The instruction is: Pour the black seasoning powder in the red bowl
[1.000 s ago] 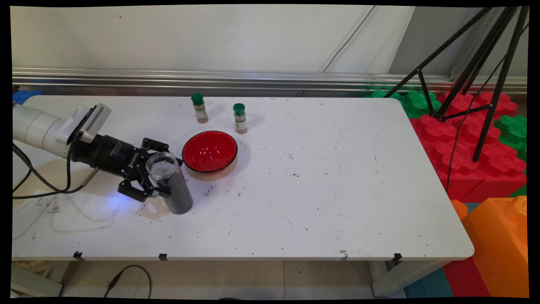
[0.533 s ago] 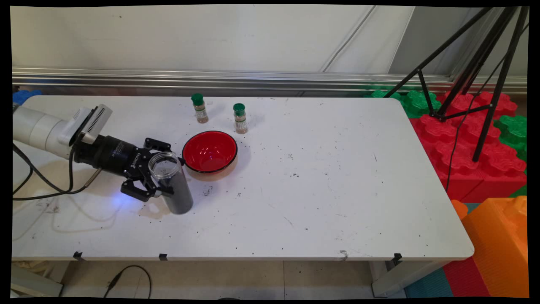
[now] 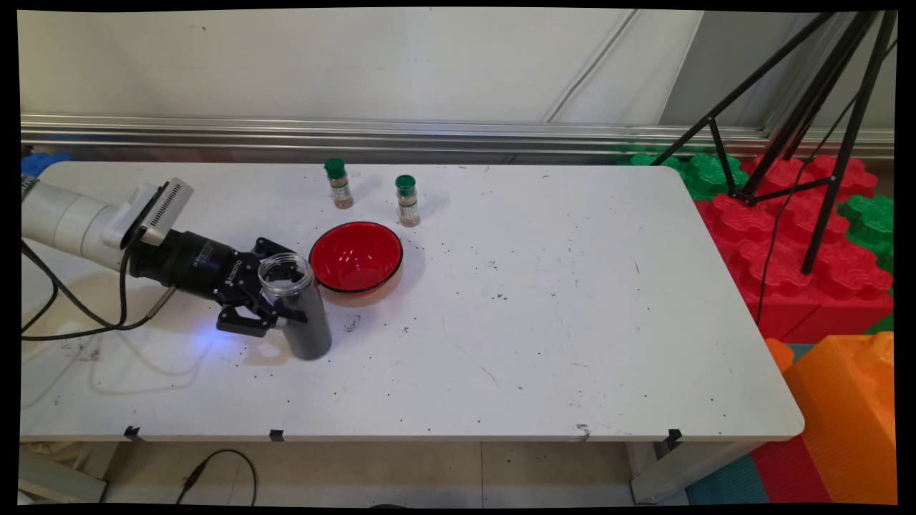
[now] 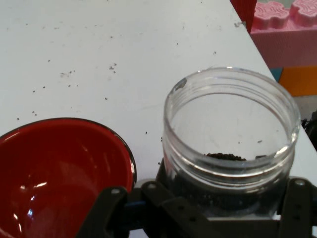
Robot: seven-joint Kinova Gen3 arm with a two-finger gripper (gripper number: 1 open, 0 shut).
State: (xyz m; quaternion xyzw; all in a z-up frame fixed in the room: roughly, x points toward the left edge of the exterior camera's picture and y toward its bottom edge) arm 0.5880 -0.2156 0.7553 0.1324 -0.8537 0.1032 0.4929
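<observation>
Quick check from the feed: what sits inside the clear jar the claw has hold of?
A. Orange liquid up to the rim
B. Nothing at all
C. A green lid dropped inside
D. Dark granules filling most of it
D. The clear jar in the claw looks dark for most of its height, and the hand view shows dark granules below its open mouth.

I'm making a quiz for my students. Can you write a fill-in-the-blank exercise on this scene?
1. The gripper is shut on an open ____ that holds dark grains.
2. The jar stands just left of a ____ bowl.
3. Behind the bowl stand ____ small bottles.
4. The bottles' caps are ____.

Missing words: jar; red; two; green
</observation>
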